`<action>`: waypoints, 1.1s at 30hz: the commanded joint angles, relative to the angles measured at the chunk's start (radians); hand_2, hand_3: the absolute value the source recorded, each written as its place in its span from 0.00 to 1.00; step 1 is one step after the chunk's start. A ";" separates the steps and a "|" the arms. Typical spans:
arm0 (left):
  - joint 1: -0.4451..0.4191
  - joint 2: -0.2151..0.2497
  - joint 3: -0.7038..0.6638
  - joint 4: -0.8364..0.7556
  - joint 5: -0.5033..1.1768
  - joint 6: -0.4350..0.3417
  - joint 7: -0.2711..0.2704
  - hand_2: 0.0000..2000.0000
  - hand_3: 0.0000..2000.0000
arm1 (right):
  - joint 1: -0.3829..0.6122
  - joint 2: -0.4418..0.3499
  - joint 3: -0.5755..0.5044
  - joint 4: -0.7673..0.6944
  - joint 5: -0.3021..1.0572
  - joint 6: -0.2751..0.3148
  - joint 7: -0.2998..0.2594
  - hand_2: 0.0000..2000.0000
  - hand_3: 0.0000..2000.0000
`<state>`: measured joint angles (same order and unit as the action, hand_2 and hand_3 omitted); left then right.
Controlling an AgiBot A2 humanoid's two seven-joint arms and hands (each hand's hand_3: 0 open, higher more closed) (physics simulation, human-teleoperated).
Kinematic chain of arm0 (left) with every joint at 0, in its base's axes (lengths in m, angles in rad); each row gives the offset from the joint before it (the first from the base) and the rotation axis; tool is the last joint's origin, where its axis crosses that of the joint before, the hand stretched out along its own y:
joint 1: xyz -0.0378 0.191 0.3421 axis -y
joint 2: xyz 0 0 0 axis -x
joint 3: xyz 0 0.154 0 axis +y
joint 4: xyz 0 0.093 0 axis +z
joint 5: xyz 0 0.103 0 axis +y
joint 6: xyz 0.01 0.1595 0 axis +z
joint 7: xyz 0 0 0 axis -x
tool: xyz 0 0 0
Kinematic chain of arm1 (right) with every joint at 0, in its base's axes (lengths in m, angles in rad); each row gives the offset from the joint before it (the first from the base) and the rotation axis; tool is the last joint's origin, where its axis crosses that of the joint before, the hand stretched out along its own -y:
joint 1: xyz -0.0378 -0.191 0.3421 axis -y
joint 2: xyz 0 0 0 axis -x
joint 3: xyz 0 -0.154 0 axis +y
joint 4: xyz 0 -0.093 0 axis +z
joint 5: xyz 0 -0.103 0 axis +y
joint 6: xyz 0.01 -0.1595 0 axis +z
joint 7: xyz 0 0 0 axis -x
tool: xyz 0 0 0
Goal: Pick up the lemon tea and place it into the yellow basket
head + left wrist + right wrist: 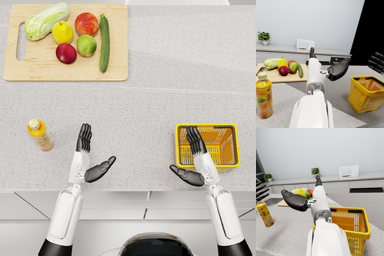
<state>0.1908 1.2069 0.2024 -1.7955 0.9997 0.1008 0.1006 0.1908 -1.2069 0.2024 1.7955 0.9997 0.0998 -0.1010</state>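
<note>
Lemon tea: the lemon tea [40, 134] stands upright on the desk [150, 107], on the robot's left side. Nothing touches it.

Yellow basket: the yellow basket [235, 145] sits on the desk on the robot's right side, well apart from the bottle. As far as the pictures show, nothing is inside it.

Left hand: the left hand [90, 155] floats above the desk, near the bottle but not touching it. Its fingers are spread apart and it holds nothing.

Right hand: the right hand [194, 159] hangs over the near edge of the basket. Its fingers are apart too, and it holds nothing.

Other things: a cutting board [15, 70] lies at the far left of the desk with fruit and vegetables on it. They are not part of the job.

Done: nothing yet, I think. The bottle is not picked up.

Left to do: all of it. A hand must reach the bottle, grab it, lift it, carry it across the desk and put it in the basket. The left hand looks best placed to grab it, because it is the closer one.
</note>
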 commanded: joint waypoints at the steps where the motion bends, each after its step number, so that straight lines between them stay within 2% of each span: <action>1: 0.000 0.000 0.000 0.000 0.000 0.000 0.000 0.00 0.00 | 0.000 0.000 0.000 0.000 0.000 0.000 0.000 0.00 0.00; 12: 0.002 0.001 0.030 0.016 0.000 0.000 0.000 0.00 0.00 | 0.000 0.000 0.000 0.000 0.000 0.000 0.000 0.00 0.00; 13: 0.008 0.007 0.020 0.014 0.000 -0.029 -0.028 0.00 0.00 | 0.002 -0.001 0.030 -0.016 0.000 0.000 0.000 0.00 0.00; 15: 0.051 0.036 -0.015 0.015 0.000 -0.064 -0.064 0.00 0.00 | 0.037 -0.025 -0.018 0.020 0.000 -0.048 0.049 0.00 0.00; 18: 0.131 0.067 -0.097 0.061 0.044 -0.087 -0.087 0.00 0.00 | 0.092 -0.052 -0.096 0.015 0.000 -0.081 0.082 0.00 0.00; 22: 0.192 0.072 -0.202 0.119 0.222 -0.097 -0.097 0.00 0.00 | 0.100 -0.058 -0.195 0.015 0.177 -0.095 0.096 0.00 0.00; 24: 0.226 0.063 -0.288 0.165 0.311 -0.099 -0.099 0.00 0.00 | 0.068 -0.058 -0.253 -0.012 0.266 -0.097 0.098 0.00 0.00; 27: 0.242 0.056 -0.374 0.218 0.411 -0.100 -0.100 0.00 0.00 | 0.054 -0.064 -0.323 -0.013 0.338 -0.099 0.100 0.00 0.00; 33: 0.241 0.063 -0.450 0.347 0.461 -0.101 -0.101 0.00 0.00 | 0.042 -0.073 -0.293 -0.036 0.374 -0.100 0.101 0.00 0.00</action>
<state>0.4185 1.2730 -0.2171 -1.4968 1.4630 0.0001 0.0001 0.2293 -1.2820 -0.0983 1.7637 1.3752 0.0001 -0.0001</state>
